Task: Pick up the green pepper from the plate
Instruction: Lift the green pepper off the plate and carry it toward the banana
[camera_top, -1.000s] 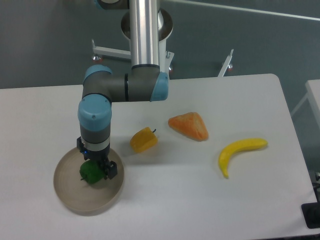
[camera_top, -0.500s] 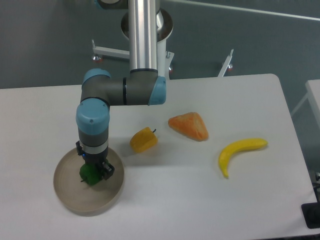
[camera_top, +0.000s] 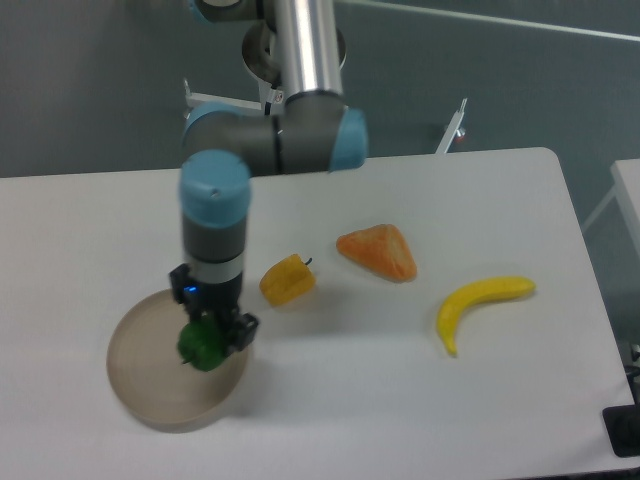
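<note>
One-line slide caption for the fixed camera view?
Pincer grips the green pepper above the plate.

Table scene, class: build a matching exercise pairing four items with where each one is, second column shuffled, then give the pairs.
Items:
1. green pepper
2. yellow pepper
3. banana
4. plate

Places:
A. on the table, furthest right
B. below the gripper, on the table's left
C. held between the jaws
D. on the table, just right of the arm

Pairs: 1-C, 2-D, 3-A, 4-B
</note>
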